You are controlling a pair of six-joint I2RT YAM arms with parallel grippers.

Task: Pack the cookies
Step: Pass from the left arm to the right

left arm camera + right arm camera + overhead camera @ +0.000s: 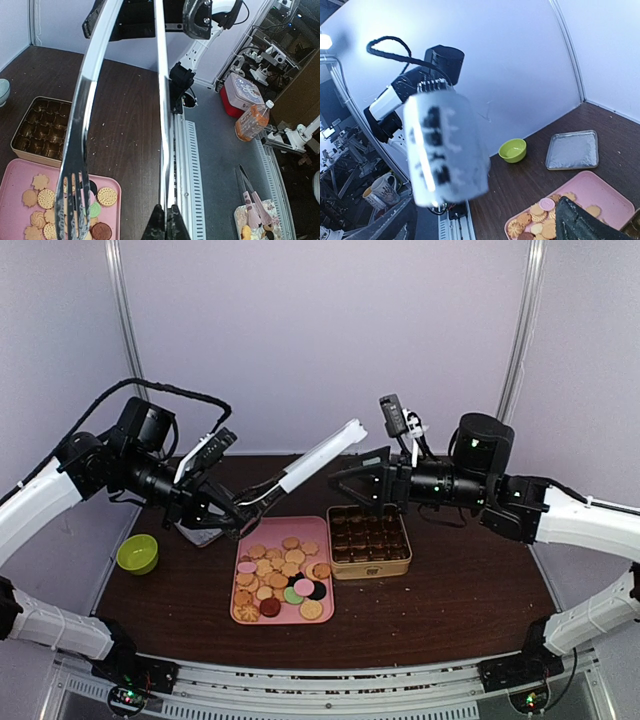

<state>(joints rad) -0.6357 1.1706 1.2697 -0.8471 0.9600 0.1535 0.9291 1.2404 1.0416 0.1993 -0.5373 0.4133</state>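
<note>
1. Top external: all cookies [280,580] are seen on the pink tray [265,528]. The cups of the gold tin [370,567] look empty, so packing is judged not begun. Tongs [320,455] are clamped in the left gripper [232,508]. The right gripper [360,488], above the tin, is spread.
2. Left wrist: one tong arm is pinched between the fingers [155,227]. No cookie is seen in the tin.
3. Right wrist: the view is partly filled by a blurred white object [445,150], probably the tongs' handle. The jaws are spread. The cookies are seen on the tray.
</note>
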